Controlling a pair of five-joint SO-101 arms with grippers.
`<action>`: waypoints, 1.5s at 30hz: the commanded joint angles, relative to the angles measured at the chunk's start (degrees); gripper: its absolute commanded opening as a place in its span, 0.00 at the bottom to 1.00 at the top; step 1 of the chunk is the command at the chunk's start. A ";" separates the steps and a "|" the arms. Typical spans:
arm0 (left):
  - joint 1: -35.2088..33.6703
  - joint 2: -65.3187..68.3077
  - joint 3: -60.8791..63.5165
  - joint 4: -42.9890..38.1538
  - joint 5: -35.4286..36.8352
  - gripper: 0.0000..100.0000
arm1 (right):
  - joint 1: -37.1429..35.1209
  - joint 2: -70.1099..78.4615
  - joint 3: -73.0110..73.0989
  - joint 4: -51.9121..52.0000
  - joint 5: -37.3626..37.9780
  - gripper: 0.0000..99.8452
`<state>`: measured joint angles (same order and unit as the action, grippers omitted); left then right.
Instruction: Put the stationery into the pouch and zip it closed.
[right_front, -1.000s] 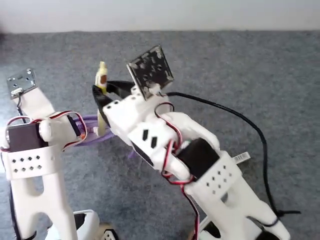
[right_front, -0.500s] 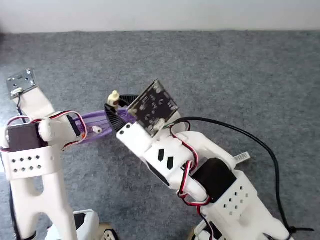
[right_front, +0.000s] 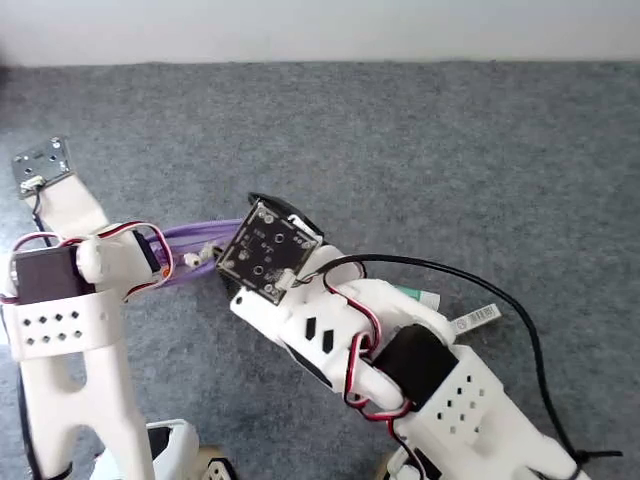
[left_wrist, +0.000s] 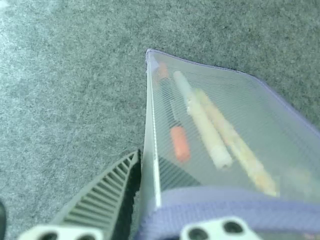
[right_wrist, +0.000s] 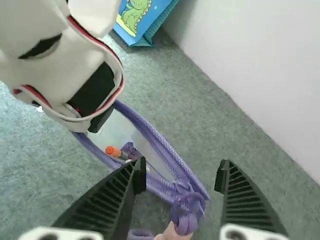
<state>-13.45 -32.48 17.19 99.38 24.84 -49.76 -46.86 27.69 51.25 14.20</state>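
My left gripper (left_wrist: 150, 202) is shut on the end of a translucent pouch (left_wrist: 220, 140) with a purple zip edge. Through its wall I see an orange-capped pen (left_wrist: 177, 142) and two cream sticks (left_wrist: 210, 132). In the high view the pouch (right_front: 200, 242) lies between the two arms. My right gripper (right_wrist: 181, 175) hangs open over the pouch's purple zip rim (right_wrist: 155, 145), with a knotted purple pull cord (right_wrist: 187, 212) between its fingers. A cream tip (right_wrist: 167, 232) shows just below the cord. A green-and-white marker (right_front: 415, 297) lies on the carpet beside the right arm.
Grey carpet (right_front: 480, 150) covers the table. A black cable (right_front: 500, 270) loops on the right, near a white label on the table. The left arm's body (right_wrist: 65, 65) stands close to my right gripper. A blue box with a dinosaur picture (right_wrist: 142, 17) leans at the wall.
The right arm came down from above the pouch, carrying an upright cream stick, to the pouch mouth. The stick no longer stands up in the high view. The left arm stayed still.
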 joint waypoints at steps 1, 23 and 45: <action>-0.70 0.88 -0.04 0.88 1.14 0.01 | 3.65 -3.56 -3.52 2.95 -4.22 0.17; -0.70 0.88 0.13 0.88 1.14 0.01 | 34.24 17.45 -3.52 36.70 -4.13 0.22; -0.70 0.88 0.13 0.88 1.14 0.01 | 33.10 53.93 -3.52 11.12 18.37 0.23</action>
<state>-13.45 -32.48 17.19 99.38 24.84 -16.35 5.54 27.34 64.70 31.78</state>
